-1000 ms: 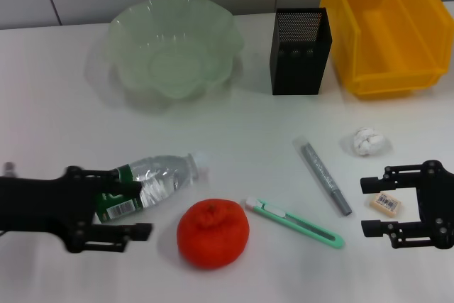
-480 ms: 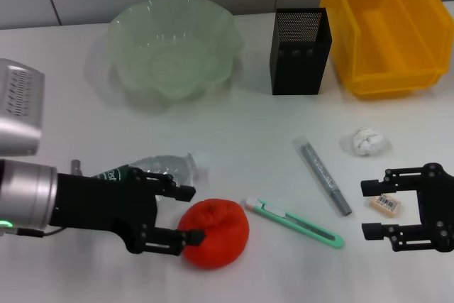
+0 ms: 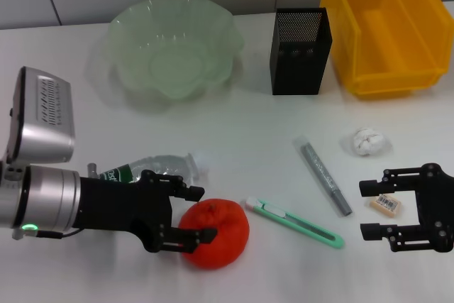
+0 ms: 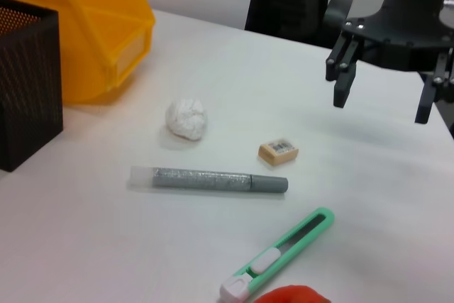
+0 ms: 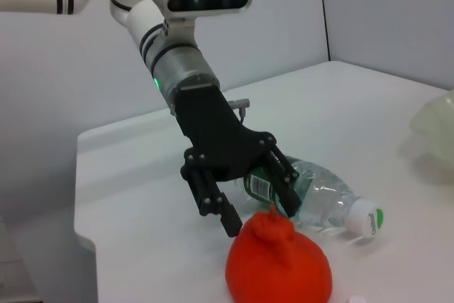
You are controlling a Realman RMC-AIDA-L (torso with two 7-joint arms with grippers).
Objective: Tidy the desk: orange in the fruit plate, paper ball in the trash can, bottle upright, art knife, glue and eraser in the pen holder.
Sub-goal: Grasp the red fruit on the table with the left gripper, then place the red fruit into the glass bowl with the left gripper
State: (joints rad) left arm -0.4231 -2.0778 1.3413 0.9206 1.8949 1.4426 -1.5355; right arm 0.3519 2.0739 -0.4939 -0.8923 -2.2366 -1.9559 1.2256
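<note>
The orange [image 3: 218, 233] lies at the front of the white table [image 3: 234, 122]. My left gripper [image 3: 198, 212] is open, its fingers either side of the orange's left part; the right wrist view shows the gripper [image 5: 259, 216] close against the orange [image 5: 279, 266]. The clear bottle [image 3: 154, 169] lies on its side just behind that gripper. My right gripper [image 3: 366, 209] is open and hovers over the eraser [image 3: 386, 204]. The green art knife [image 3: 294, 223], the grey glue stick [image 3: 323, 176] and the paper ball [image 3: 368, 141] lie between the arms. The orange's top [image 4: 291, 294] also shows in the left wrist view.
The green fruit plate [image 3: 174, 51] stands at the back left, the black mesh pen holder [image 3: 300, 51] at the back centre, and the yellow bin [image 3: 383, 26] at the back right.
My left gripper has moved right, from around the bottle to the orange, and its fingers now straddle the orange's left side. The right arm has not moved.
</note>
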